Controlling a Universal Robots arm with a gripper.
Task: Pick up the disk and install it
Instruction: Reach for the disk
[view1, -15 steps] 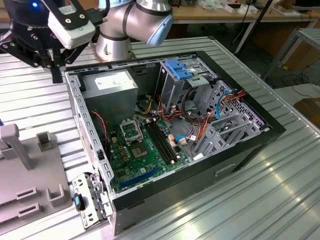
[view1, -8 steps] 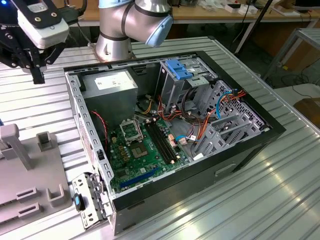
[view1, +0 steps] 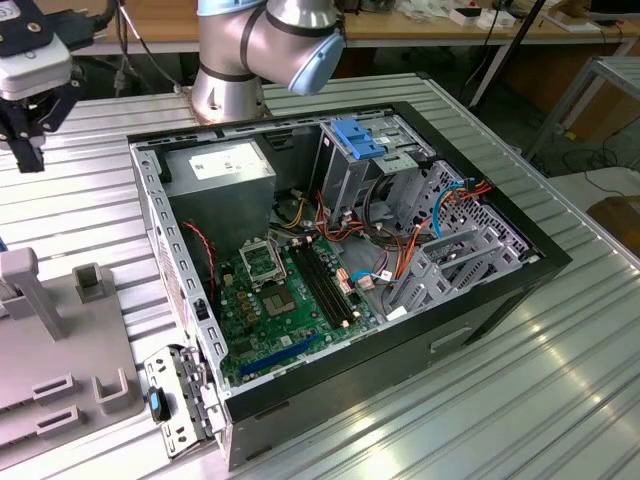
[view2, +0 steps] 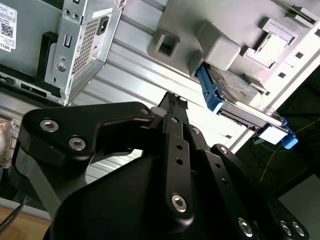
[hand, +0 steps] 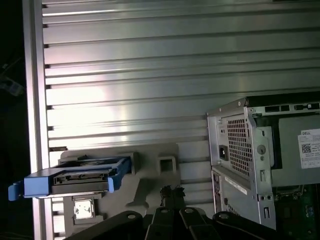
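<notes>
The disk (hand: 75, 177) is a flat drive in a blue plastic frame. It stands on edge in a grey fixture (hand: 150, 175) on the ribbed table. The second wrist view shows its dark casing and blue edge (view2: 232, 87) slotted into that fixture (view2: 220, 45). My black gripper (view2: 172, 102) hangs in the air short of the disk and touches nothing. Its fingers are shut together with nothing between them, and their tips (hand: 170, 191) point toward the fixture. In the exterior view the gripper (view1: 30, 150) hovers at the far left, above the table.
The open computer case (view1: 150, 200) lies in the middle of the table, with the grey power-supply box (view1: 220, 170), the motherboard (view1: 280, 300) and a metal drive cage under a blue latch (view1: 355, 138). My arm's base (view1: 230, 90) stands behind it. A metal bracket (view1: 178, 400) that is part of the case sticks out at its near back corner.
</notes>
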